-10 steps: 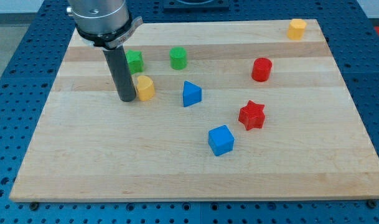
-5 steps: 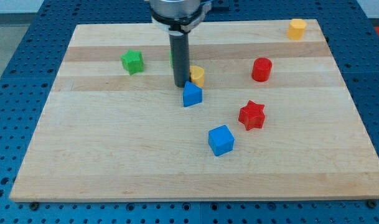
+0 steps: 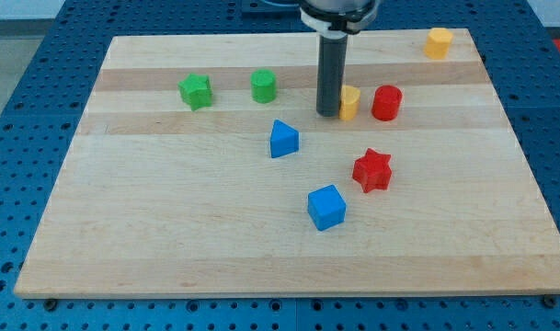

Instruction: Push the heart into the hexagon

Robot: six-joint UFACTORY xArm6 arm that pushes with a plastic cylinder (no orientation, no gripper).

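My tip [image 3: 328, 113] presses the smooth yellow heart [image 3: 350, 102], just left of the red cylinder [image 3: 386, 103]; no jaws exist.

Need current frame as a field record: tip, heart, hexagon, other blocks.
tip: my tip at the left side of the yellow heart, touching or nearly so
heart: just left of the red cylinder, small gap
hexagon: yellow hexagon, top right corner, far from heart
others: green star, green cylinder, blue triangle, red star, blue cube
surface: wooden board
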